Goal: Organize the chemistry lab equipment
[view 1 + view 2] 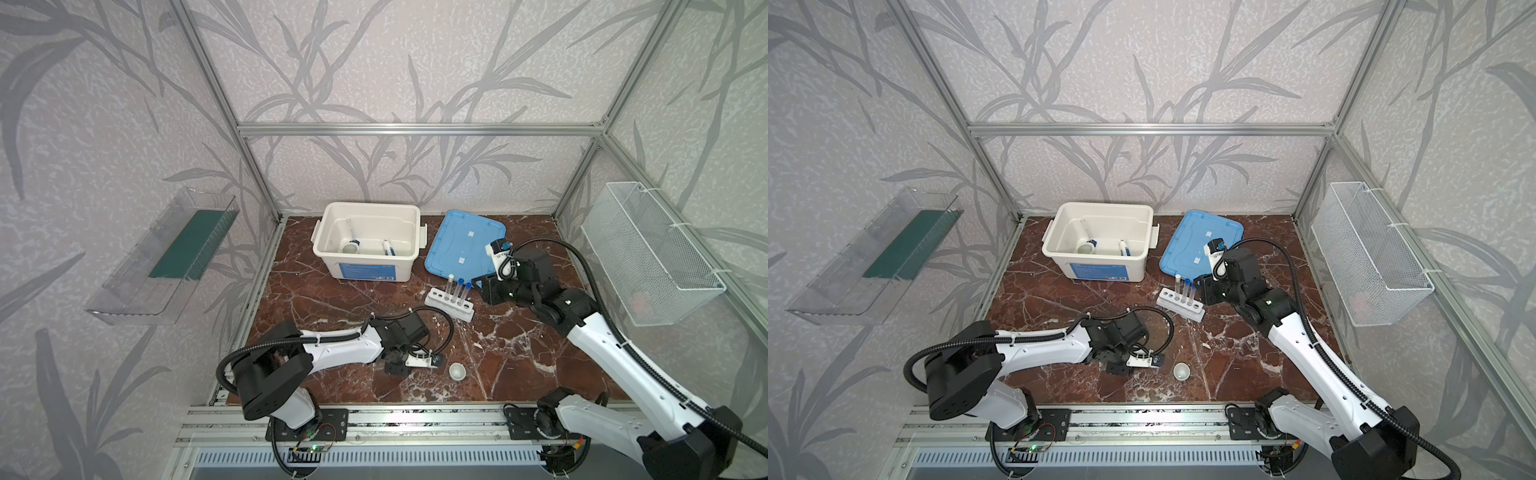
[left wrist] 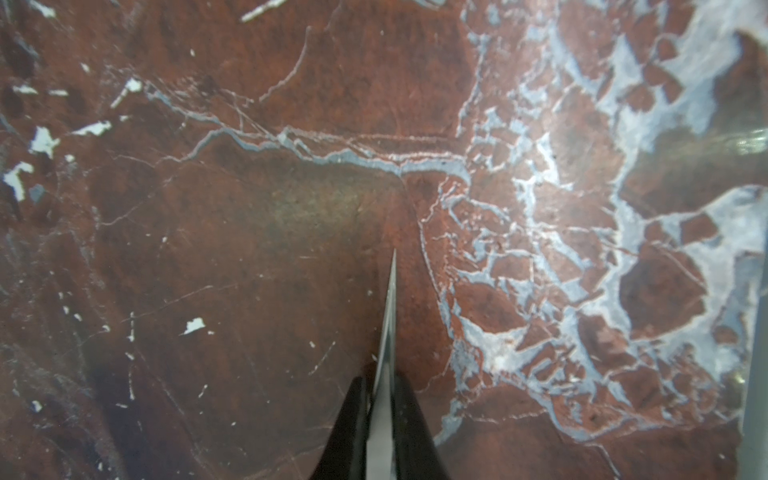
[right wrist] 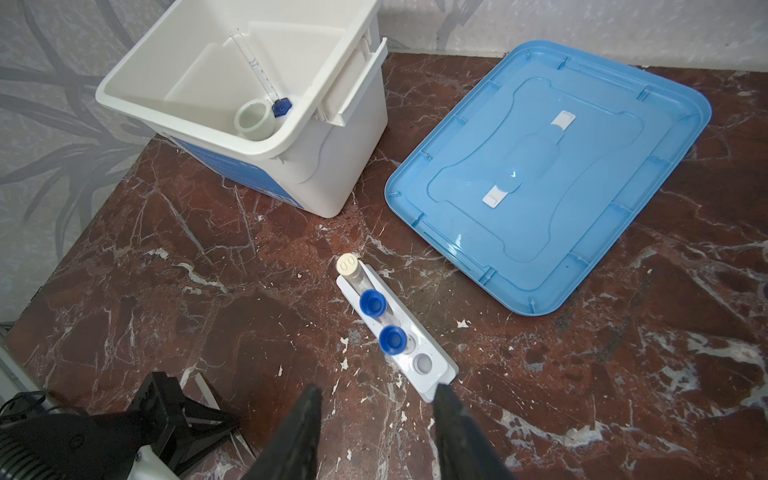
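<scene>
Left gripper (image 2: 381,384): we pinch the tweezers (image 2: 391,299), long axis running straight out past our fingertips, point forward.
Right gripper (image 3: 376,395): jaws apart, rack (image 3: 432,376) just ahead.

In a top view left arm (image 1: 340,347) lies low, reaching from base toward 3 o'clock, wrist bent down; left gripper (image 2: 380,378) pinched tight on metal tweezers (image 2: 390,299). Right side: right arm (image 1: 602,345) stretches toward 10 o'clock, right gripper (image 3: 377,390) jaws parted.
</scene>
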You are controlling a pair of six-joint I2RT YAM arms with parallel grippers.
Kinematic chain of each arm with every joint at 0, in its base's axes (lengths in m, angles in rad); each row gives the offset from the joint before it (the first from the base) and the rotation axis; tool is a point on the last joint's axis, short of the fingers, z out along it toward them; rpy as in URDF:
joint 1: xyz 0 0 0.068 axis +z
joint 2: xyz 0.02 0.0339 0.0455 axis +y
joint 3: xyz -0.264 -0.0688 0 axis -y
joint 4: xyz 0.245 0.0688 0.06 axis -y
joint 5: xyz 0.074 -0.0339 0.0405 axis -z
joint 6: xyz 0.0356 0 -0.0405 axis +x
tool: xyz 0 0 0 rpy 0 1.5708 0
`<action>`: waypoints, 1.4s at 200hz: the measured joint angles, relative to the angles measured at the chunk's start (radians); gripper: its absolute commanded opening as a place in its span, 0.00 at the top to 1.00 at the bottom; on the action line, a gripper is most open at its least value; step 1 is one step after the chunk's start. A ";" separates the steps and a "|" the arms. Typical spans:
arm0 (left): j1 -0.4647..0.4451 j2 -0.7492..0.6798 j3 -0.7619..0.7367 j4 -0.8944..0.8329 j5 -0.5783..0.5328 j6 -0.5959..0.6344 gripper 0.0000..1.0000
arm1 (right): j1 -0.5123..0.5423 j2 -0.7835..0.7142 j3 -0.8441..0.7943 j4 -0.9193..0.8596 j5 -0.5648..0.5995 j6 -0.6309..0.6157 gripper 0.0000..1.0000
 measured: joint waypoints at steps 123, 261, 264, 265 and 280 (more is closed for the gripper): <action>0.017 -0.161 -0.021 0.004 0.010 -0.124 0.88 | -0.001 -0.003 -0.011 0.006 0.000 0.019 0.57; 0.249 -0.391 0.220 -0.047 0.007 -0.317 0.86 | -0.002 0.017 -0.012 0.048 -0.029 0.036 0.57; 0.258 -0.390 0.228 -0.048 0.008 -0.322 0.86 | -0.002 0.018 -0.012 0.049 -0.030 0.037 0.57; 0.262 -0.390 0.231 -0.049 0.008 -0.323 0.86 | -0.002 0.018 -0.012 0.050 -0.031 0.037 0.57; 0.307 -0.381 0.274 -0.057 0.018 -0.342 0.86 | -0.002 0.018 -0.016 0.060 -0.035 0.043 0.57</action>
